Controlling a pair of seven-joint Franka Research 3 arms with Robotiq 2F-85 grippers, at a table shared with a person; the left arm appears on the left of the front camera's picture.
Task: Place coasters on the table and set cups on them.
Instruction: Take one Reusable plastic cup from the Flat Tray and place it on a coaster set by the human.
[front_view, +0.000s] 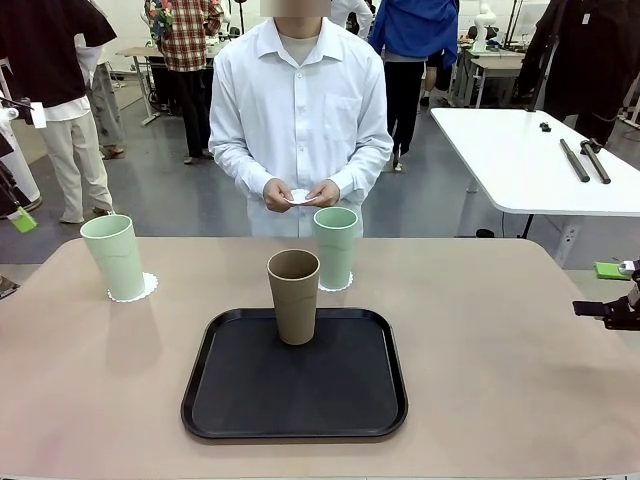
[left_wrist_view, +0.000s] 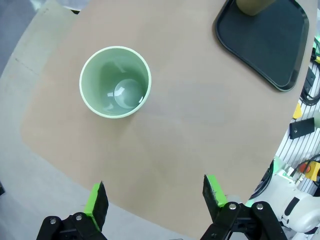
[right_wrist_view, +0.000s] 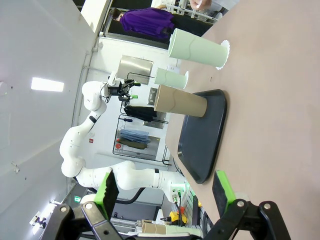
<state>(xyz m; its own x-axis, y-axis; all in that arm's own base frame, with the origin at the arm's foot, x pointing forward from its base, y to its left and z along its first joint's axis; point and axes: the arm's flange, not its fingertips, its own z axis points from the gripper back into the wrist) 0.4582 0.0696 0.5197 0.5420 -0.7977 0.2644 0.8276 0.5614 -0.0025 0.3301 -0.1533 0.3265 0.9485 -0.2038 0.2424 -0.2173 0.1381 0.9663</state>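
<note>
Green-padded left jaws and right jaws stand spread, holding nothing. Two pale green cups (front_view: 115, 257) sit on coasters (front_view: 145, 289) on the bench (front_view: 500, 350); the tall tan cup (front_view: 293, 295), on the black tray (front_view: 230, 400), could tip if clipped while the person's hands (front_view: 277, 193) hold another coaster (front_view: 299, 196).

Glossy grey floor (front_view: 170, 200) behind. White-topped rectangular table (front_view: 520, 170) far right, two long black rod-like tools (front_view: 585, 160) lying on it. Small pale desk (front_view: 140, 52) far back left. Standing people at the back, one in a red plaid shirt (front_view: 185, 30), one in a blue top (front_view: 415, 25). Bright rectangular light panel (right_wrist_view: 47, 84) on a plain white surface (right_wrist_view: 30, 45).
</note>
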